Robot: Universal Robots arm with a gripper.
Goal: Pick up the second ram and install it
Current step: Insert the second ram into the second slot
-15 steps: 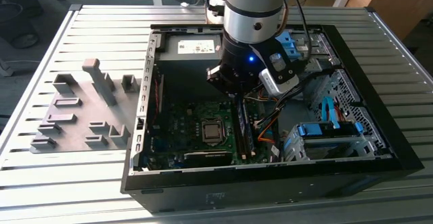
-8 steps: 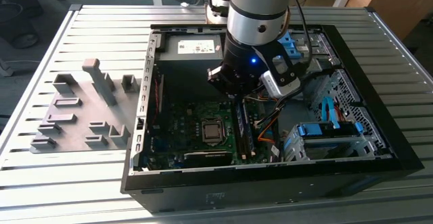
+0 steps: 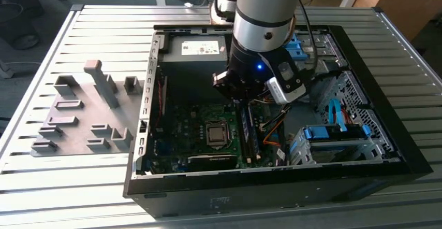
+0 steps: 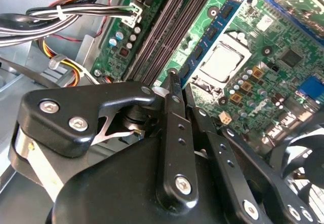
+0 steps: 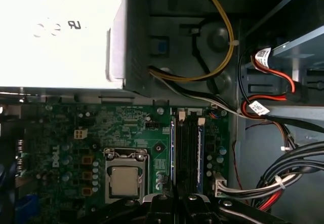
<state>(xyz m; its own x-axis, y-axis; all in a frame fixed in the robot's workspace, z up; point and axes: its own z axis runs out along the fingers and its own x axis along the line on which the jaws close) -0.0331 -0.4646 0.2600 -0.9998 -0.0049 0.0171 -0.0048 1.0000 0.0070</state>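
— Down inside the open computer case (image 3: 276,176), right over the green board (image 5: 66,133). Seen the gripper (image 3: 240,103) yet?

— Yes. Hanging from the grey arm (image 3: 266,11), pointed straight down into the case.

— Wide or narrow?

— Narrow. Black fingers (image 4: 172,133) close together, pinched on one end of the second ram (image 4: 212,36) (thin, green-blue, with dark chips).

— And where over the board?

— Held on its edge above the board, just beside the silver square chip (image 5: 124,179), not yet in a slot. Apart from the slots in the second wrist view. Dark slots next to it, on the side away from the chip.

— Flat or upright?

— Upright, lined up along the slots. Hard to tell how high.

— Anything else around?

— Yellow, red and black wires (image 5: 223,57) near the slots, not touching the stick. Blue drive box (image 3: 332,134) toward the exterior view's right of the case. Grey tray (image 3: 69,120) with upright blocks on the slatted table (image 3: 69,187), outside the case and well apart, off to the exterior view's left.
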